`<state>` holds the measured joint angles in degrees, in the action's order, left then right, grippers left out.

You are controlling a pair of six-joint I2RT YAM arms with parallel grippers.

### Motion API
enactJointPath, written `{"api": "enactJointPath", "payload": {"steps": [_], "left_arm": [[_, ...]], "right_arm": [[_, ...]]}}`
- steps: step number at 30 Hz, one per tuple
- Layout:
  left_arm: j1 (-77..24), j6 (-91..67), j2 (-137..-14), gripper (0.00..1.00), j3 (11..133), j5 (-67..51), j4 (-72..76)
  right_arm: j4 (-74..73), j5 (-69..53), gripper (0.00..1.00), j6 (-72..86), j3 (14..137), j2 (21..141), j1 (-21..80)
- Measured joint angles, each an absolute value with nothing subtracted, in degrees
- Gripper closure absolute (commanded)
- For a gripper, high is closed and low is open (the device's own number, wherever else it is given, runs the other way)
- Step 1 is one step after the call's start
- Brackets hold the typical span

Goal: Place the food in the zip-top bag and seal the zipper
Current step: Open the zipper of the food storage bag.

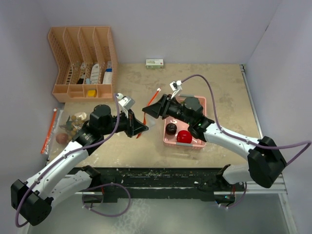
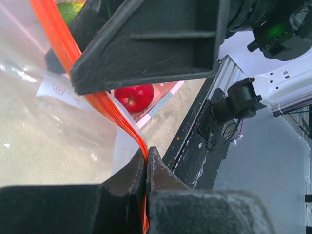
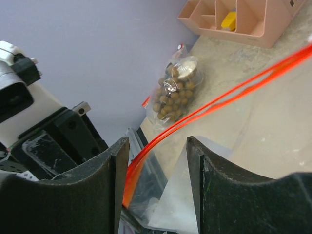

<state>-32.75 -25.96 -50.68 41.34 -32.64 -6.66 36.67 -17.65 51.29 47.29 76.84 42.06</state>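
The clear zip-top bag (image 2: 58, 126) hangs between my two grippers, its orange zipper (image 2: 105, 105) running up and right. My left gripper (image 2: 146, 155) is shut on the zipper's lower end, and it shows in the top view (image 1: 142, 128). My right gripper (image 3: 157, 170) is open with the zipper (image 3: 204, 109) passing between its fingers, touching neither; it shows in the top view (image 1: 147, 111). A red apple (image 1: 184, 136) and a dark ball (image 1: 171, 128) lie in the pink basket (image 1: 201, 103). The apple also shows behind the bag (image 2: 134, 96). Tan balls (image 3: 174, 93) sit far left.
The tan balls and a brown ball (image 1: 61, 138) lie in a second clear bag (image 1: 68, 126) at the table's left edge. A pink desk organizer (image 1: 83, 63) stands at the back left. A small box (image 1: 154, 63) lies against the back wall. Both grippers crowd the table's middle.
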Motion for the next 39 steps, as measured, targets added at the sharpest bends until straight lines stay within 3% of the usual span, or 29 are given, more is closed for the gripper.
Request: {"api": "enactJointPath", "payload": {"steps": [2,5,7,11,15,18,20,31,39], "left_arm": [[-32.75,-25.96,-50.76,1.0,41.34,-32.82,-6.59],[-32.75,-25.96,-50.89,1.0,41.34,-32.99,-6.5],[-32.75,-25.93,-51.0,1.0,41.34,-33.1,-6.5],[-32.75,-25.78,-51.03,0.99,41.34,-32.8,-6.85],[-32.75,-24.21,-50.81,0.78,41.34,-31.4,-8.97],[-32.75,-22.72,-49.58,0.39,41.34,-30.55,-10.46],[-32.75,-21.87,-48.25,0.02,41.34,-30.26,-10.66],[-32.75,-21.5,-40.47,0.0,37.41,-32.77,3.31],[-32.75,-27.55,-48.07,0.22,32.58,-35.18,14.66]], "right_arm": [[36.97,-18.0,0.6,51.57,47.29,77.91,42.06],[37.12,-18.46,0.88,51.62,47.44,78.76,42.06],[36.6,-18.72,1.0,51.2,48.01,78.81,42.06],[35.46,-18.74,1.0,49.78,48.99,78.32,42.11],[31.46,-18.17,1.0,45.91,49.01,75.72,42.11],[27.99,-17.98,1.0,42.13,49.06,72.77,42.09],[25.61,-18.48,1.0,39.31,49.28,70.78,42.09],[21.19,-26.94,1.0,33.28,49.95,67.64,42.09],[21.28,-27.79,1.0,33.56,50.83,67.92,42.09]]}}
